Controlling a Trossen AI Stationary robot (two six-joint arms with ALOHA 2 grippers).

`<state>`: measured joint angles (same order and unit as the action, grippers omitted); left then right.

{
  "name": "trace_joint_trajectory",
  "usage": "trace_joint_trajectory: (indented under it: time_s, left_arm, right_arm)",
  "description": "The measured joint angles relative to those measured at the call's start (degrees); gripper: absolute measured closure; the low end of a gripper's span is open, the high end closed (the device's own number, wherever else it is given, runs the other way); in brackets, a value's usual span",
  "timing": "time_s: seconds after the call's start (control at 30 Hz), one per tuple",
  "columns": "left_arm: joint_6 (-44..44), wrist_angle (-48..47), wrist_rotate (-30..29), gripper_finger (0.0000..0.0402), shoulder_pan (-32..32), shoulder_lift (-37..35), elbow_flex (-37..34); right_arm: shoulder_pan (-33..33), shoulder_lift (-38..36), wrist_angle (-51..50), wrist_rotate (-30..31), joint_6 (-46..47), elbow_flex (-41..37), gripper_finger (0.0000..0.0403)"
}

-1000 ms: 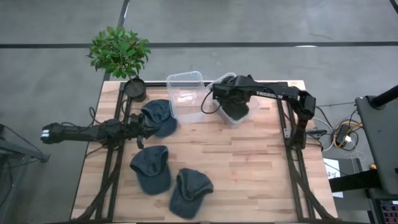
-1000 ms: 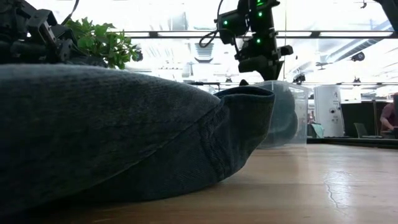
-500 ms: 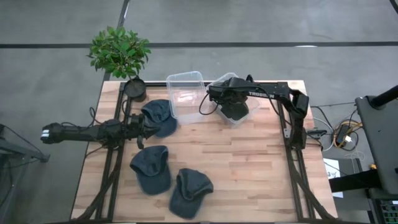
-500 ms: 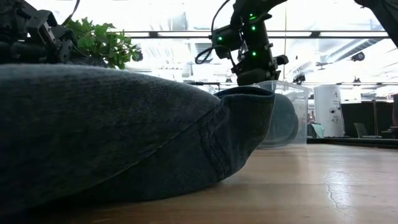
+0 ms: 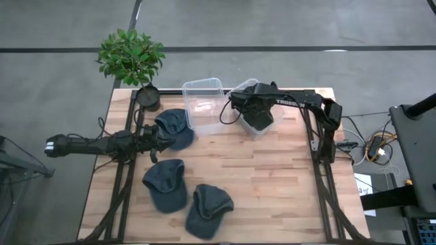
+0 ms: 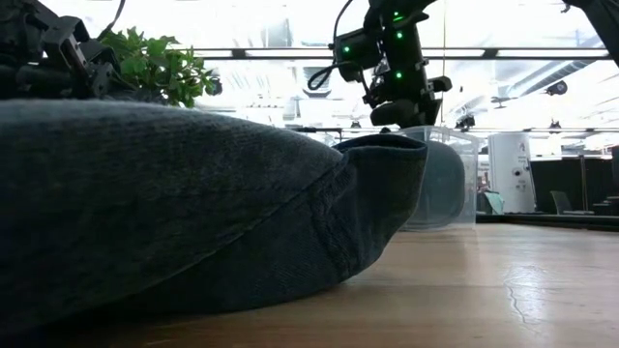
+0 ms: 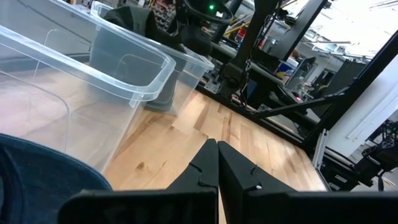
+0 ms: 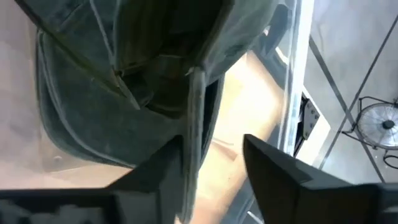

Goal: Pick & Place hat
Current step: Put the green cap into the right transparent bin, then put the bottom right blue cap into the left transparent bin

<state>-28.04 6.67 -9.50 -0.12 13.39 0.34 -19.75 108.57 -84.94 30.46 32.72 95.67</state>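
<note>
A dark blue hat (image 8: 93,118) lies inside the right clear bin (image 5: 270,122), low against its wall in the low view (image 6: 440,184). My right gripper (image 8: 214,146) hangs open just above it, pointing down into the bin (image 6: 455,145). Three more dark blue hats lie crown up on the wood: one (image 5: 174,127) beside the left clear bin (image 5: 204,103), one (image 5: 165,184) at mid-left, and one (image 5: 206,209) by the near edge. My left gripper (image 7: 217,152) is shut, well above the table beside the hat next to the left bin. My right gripper stands open over the hat in the bin, fingers pointing down. A folded edge of the hat (image 8: 194,118) runs next to one finger (image 8: 168,168); I cannot tell whether they touch. The hat rests in the bin.
A potted plant (image 5: 131,58) stands at the table's far left corner. The left bin holds nothing. Bare wood (image 5: 272,184) spreads over the table's right half. In the low view the nearest hat (image 6: 174,213) blocks most of the sight.
My right gripper has barely moved, staying over the right bin. The hat still sits low in the bin.
</note>
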Motion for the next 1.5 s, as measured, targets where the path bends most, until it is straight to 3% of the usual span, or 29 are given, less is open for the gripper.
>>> trace_joint_trajectory:
  time_s: [0.3, 0.7, 1.03, 1.2, 1.37, 1.5]
  left_arm:
    - [-0.14, -0.23, 0.00, 0.0401, 0.00, 0.00, 0.00]
    - [0.19, -0.27, -0.55, 0.0401, 0.00, 0.00, 0.00]
    - [0.65, 0.01, -0.96, 0.0401, 0.02, -0.02, 0.16]
    - [1.25, 0.16, -1.52, 0.0401, 0.02, -0.02, 0.37]
    - [2.64, 0.24, -6.36, 0.0401, 0.02, -0.02, 0.31]
    - [-1.42, 0.25, -7.81, 0.0401, 0.04, -0.02, 0.28]
  right_arm:
    - [0.33, -0.10, -1.71, 1.28, -0.37, 5.35, 0.0153]
    - [6.62, -0.15, -3.18, 1.29, -0.96, 20.20, 0.0138]
    - [19.85, -0.20, 0.42, 1.27, -8.99, 24.82, 0.0156]
    - [28.68, -0.17, 5.13, 1.16, -15.72, 23.53, 0.0166]
    - [37.42, 0.17, 6.99, -0.50, -21.10, 21.44, 0.0170]
    - [43.02, 0.17, 13.89, -1.81, -25.58, 18.36, 0.0170]
